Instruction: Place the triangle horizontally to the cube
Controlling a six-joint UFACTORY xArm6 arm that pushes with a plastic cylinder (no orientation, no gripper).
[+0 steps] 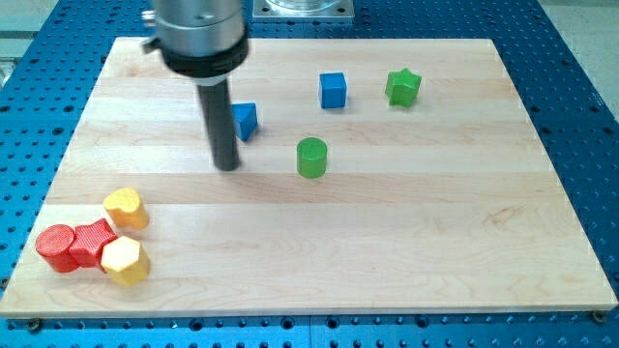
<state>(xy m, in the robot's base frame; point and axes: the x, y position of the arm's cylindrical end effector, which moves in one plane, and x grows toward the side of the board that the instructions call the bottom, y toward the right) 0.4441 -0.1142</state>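
The blue triangle [246, 121] lies on the wooden board left of centre, toward the view's top. The blue cube [333, 90] sits to its right and slightly higher in the view. My tip [227, 166] rests on the board just below and to the left of the triangle, and the rod covers the triangle's left edge. I cannot tell whether the rod touches the triangle.
A green cylinder [311, 157] stands right of my tip, below the cube. A green star [403, 87] lies right of the cube. At the board's lower left are a yellow heart [127, 208], a yellow hexagon [125, 260], a red star [92, 242] and a red cylinder [56, 247].
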